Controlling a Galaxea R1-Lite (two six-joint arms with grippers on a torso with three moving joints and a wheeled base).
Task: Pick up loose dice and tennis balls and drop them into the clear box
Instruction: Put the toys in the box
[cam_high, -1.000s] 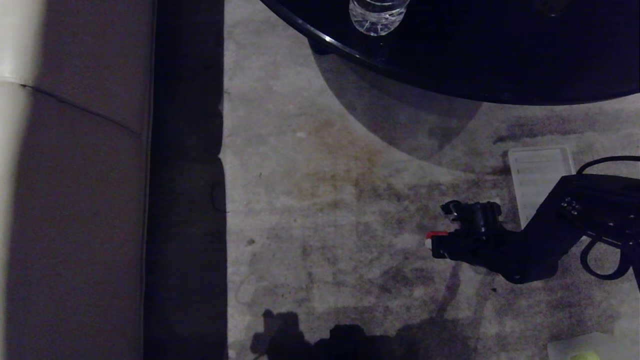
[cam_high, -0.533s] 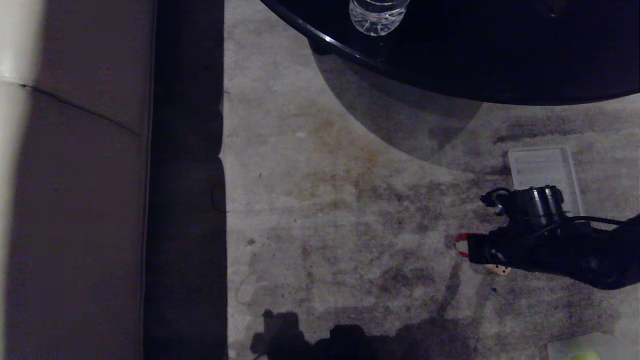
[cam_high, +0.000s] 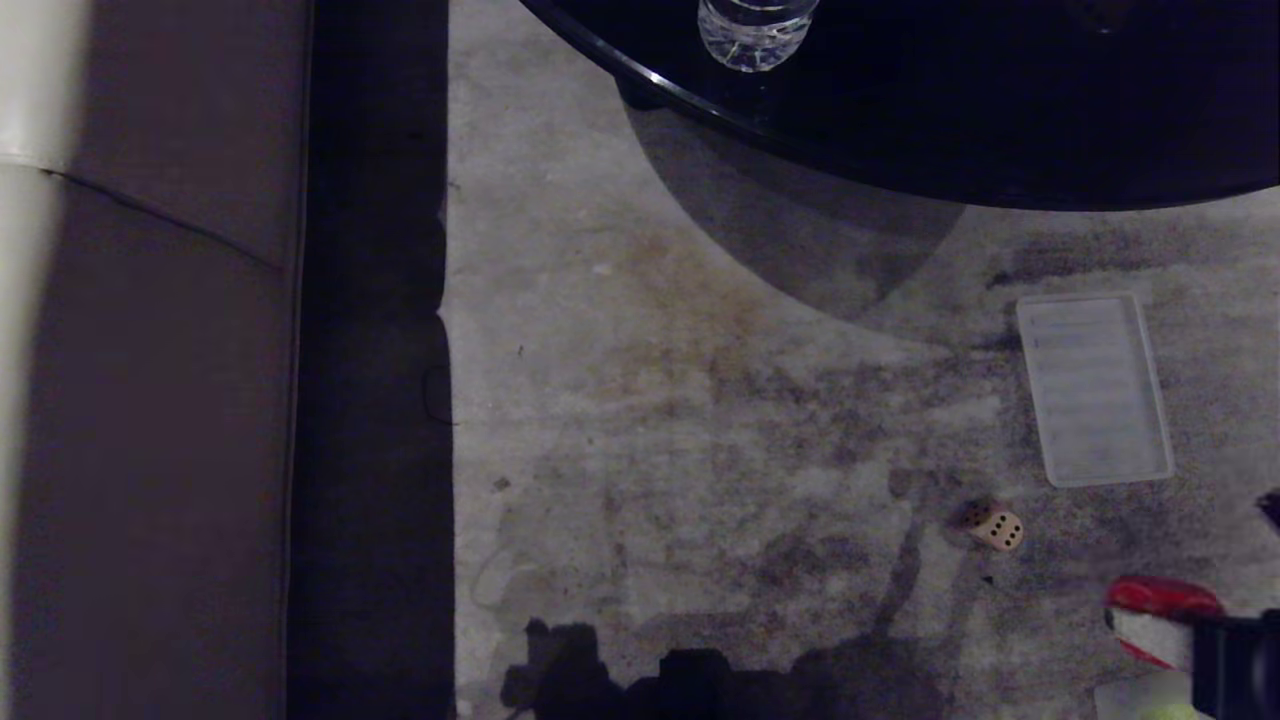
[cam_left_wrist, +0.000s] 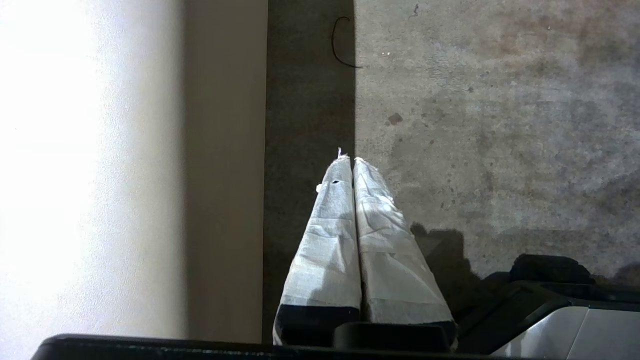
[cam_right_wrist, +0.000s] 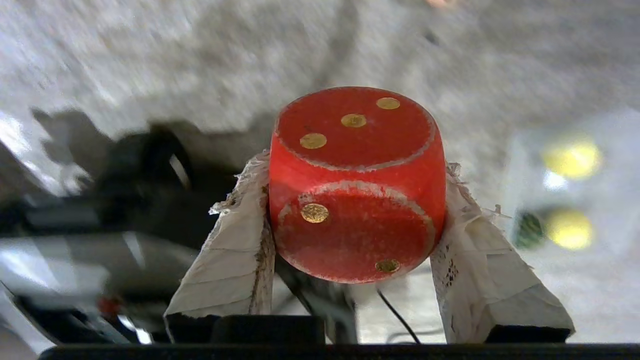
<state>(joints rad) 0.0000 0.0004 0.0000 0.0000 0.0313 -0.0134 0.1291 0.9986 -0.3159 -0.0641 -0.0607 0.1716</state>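
My right gripper (cam_right_wrist: 352, 172) is shut on a red die (cam_right_wrist: 356, 185) with gold pips, held between its white-wrapped fingers above the floor. In the head view this gripper (cam_high: 1160, 622) and the red die (cam_high: 1165, 596) are at the lower right edge, just above a corner of the clear box (cam_high: 1135, 693). The right wrist view shows the clear box (cam_right_wrist: 525, 165) blurred, with two yellow shapes and a dark green one inside. A tan die (cam_high: 996, 527) lies loose on the floor. My left gripper (cam_left_wrist: 348, 160) is shut and empty, parked over the floor.
The flat ribbed lid (cam_high: 1095, 388) lies on the floor beyond the tan die. A black round table (cam_high: 950, 120) with a clear glass (cam_high: 755, 30) spans the top. A sofa (cam_high: 150, 400) and its dark base fill the left side.
My right arm has swung back toward the lower right with the red die in its grip, uncovering the tan die and the lid. The left arm has not moved.
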